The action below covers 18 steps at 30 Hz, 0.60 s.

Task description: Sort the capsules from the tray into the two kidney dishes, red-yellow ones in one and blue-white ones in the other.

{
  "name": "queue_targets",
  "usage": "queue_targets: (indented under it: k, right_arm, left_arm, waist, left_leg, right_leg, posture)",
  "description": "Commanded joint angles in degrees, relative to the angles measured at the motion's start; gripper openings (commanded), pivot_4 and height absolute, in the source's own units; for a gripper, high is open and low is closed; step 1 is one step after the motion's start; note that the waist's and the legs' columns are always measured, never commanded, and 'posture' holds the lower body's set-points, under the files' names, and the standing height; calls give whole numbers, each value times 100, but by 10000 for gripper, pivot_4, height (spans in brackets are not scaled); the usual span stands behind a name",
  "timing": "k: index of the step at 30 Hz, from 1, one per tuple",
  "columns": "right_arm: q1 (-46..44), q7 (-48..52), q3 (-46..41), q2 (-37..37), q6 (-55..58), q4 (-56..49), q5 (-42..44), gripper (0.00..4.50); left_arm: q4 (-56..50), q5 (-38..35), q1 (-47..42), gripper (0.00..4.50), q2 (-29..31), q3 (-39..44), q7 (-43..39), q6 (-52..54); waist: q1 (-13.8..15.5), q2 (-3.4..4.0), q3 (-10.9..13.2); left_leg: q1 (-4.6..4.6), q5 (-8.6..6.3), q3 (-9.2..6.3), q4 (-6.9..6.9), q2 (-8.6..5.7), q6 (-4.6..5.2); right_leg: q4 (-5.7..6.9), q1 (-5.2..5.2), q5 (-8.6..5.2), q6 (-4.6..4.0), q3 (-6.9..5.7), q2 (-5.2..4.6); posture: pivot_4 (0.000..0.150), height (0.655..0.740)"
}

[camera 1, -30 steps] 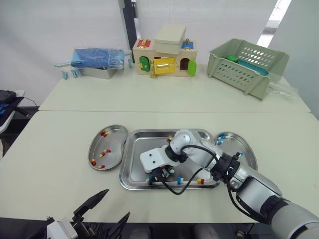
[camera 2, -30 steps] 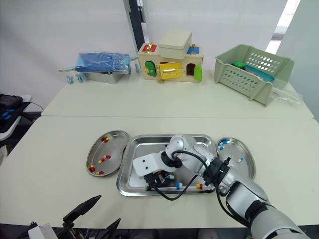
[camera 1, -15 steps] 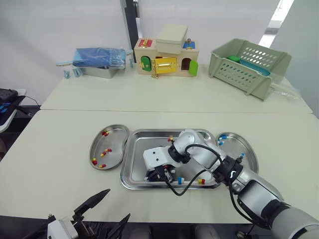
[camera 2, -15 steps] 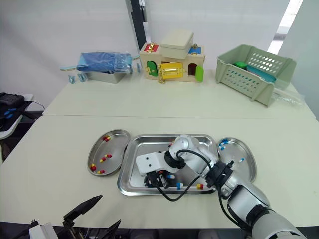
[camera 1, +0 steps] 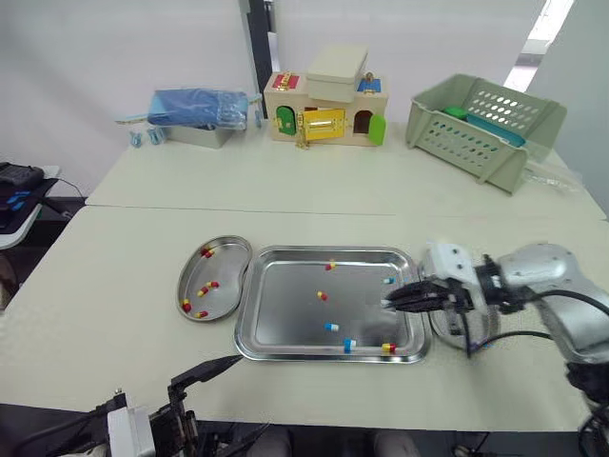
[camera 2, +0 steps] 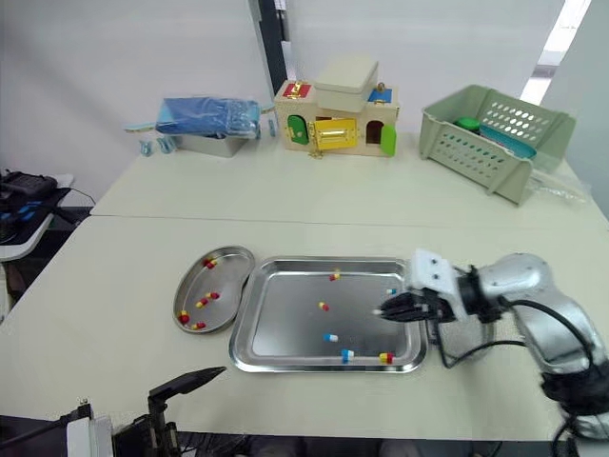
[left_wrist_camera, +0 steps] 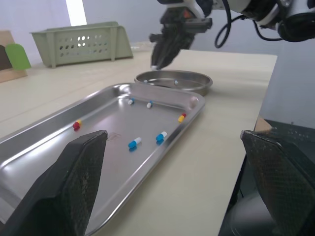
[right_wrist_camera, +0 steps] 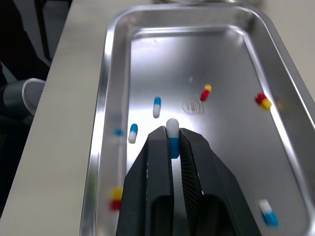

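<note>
Grips a blue-white capsule [right_wrist_camera: 172, 132] in narrow jaws of the right gripper [camera 1: 387, 305], above the tray's [camera 1: 324, 250] right edge beside the right kidney dish [left_wrist_camera: 170, 89], holds the left gripper [left_wrist_camera: 173, 145] wide-jawed at the worktop's [camera 1: 114, 276] near edge.

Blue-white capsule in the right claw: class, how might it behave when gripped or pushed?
Probably light: the right claw holds the blue-white capsule by its tips alone. Rounded and glossy, it likely slips or rolls easily on the metal tray.
</note>
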Motion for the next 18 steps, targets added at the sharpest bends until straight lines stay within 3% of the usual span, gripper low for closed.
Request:
queue_targets:
  k: [1, 8, 18]
  right_arm:
    - [523, -87, -826, -484, -20, -46, 147, 128]
    - [1637, -346, -1436, -1027, -178, 332, -46, 128]
    - [1672, -586, -1182, -1107, -470, 596, -46, 128]
  left_arm:
    - [-60, -123, 19, 45000, 40, -191, -349, -144]
    - [217, -139, -247, 45000, -77, -392, -726, -425]
    - [243, -63, -292, 45000, -129, -484, -665, -494]
  waist:
    - [-3, 0, 0]
    - [-20, 1, -1]
    - [-15, -1, 1]
  left_leg:
    - [0, 0, 0, 0, 0, 0]
    - [14, 0, 7, 0, 1, 0]
    - [15, 0, 6, 0, 2, 0]
  right_leg:
    - [0, 0, 0, 0, 0, -1]
    - [6, 8, 0, 0, 4, 1]
    - [4, 12, 0, 0, 5, 1]
  posture:
    - [1500, 7400]
    - [1500, 7400]
    - [1500, 7400]
